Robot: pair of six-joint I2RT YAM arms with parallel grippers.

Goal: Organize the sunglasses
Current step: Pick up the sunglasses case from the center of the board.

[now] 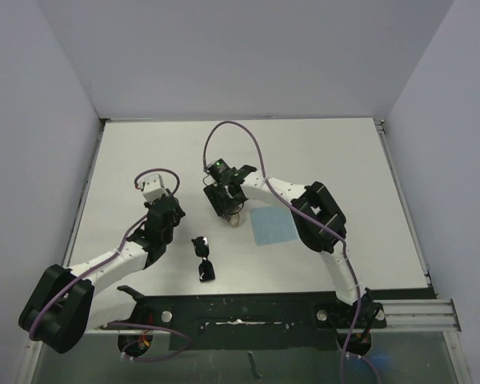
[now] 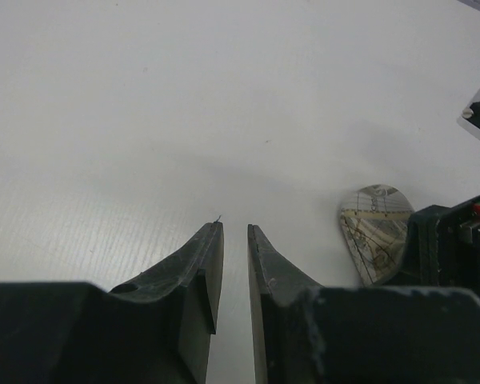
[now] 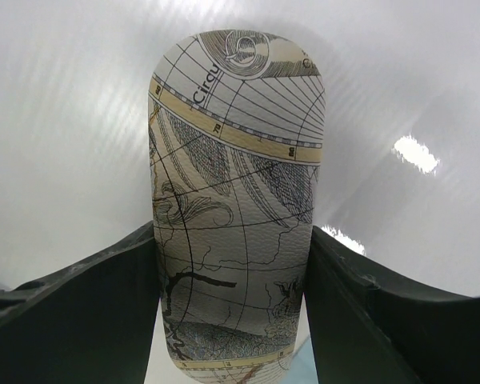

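Observation:
The black sunglasses (image 1: 204,259) lie on the white table near the front, between the two arms, touched by neither gripper. My right gripper (image 1: 231,210) is shut on the oval map-patterned case (image 3: 236,208), its fingers pressed on both long sides. The case's end also shows in the left wrist view (image 2: 374,232). My left gripper (image 2: 234,232) is left of the case over bare table, its jaws nearly together with a narrow gap and nothing between them. It also shows in the top view (image 1: 166,210).
A light blue square cloth (image 1: 272,225) lies flat just right of the case. White walls stand round the table. A black rail (image 1: 248,312) runs along the near edge at the arm bases.

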